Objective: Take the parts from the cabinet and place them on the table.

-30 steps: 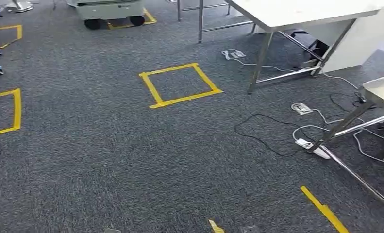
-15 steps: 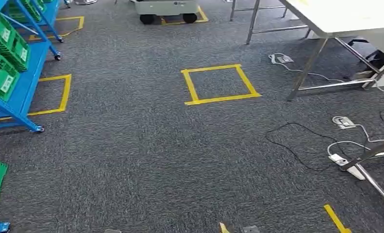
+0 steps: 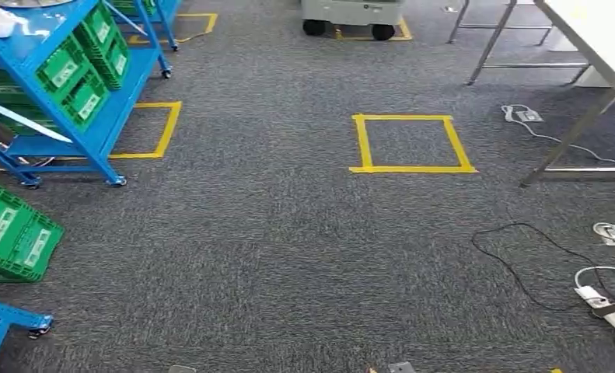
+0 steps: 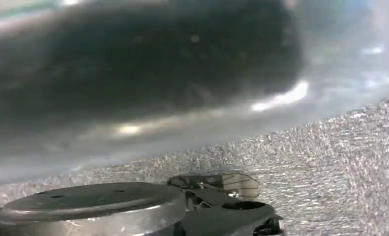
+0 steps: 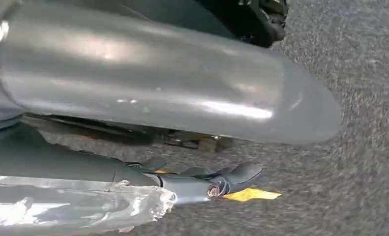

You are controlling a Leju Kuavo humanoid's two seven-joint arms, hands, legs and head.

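Blue rack (image 3: 94, 132) with green bins (image 3: 82, 74) stood left, across carpet; table (image 3: 599, 39) at right. Right hand (image 5: 202, 184) hung down, apparently holding nothing; left hand's state could not be told. Risk: tripping on floor cables (image 3: 537, 264).

1. The head view looks forward and down from high on the robot across grey carpet (image 3: 273, 256), with a blue rack (image 3: 94, 132) of green bins (image 3: 71, 66) at left, a yellow tape square (image 3: 411, 144) ahead and a table (image 3: 607, 39) at right.
2. The left wrist view sits low and close behind the left hand (image 4: 226, 216), facing carpet.
3. The right wrist view, equally close, looks past the right hand (image 5: 207, 184) to carpet and a scrap of yellow tape (image 5: 251, 194).
4. All three views share the carpet.
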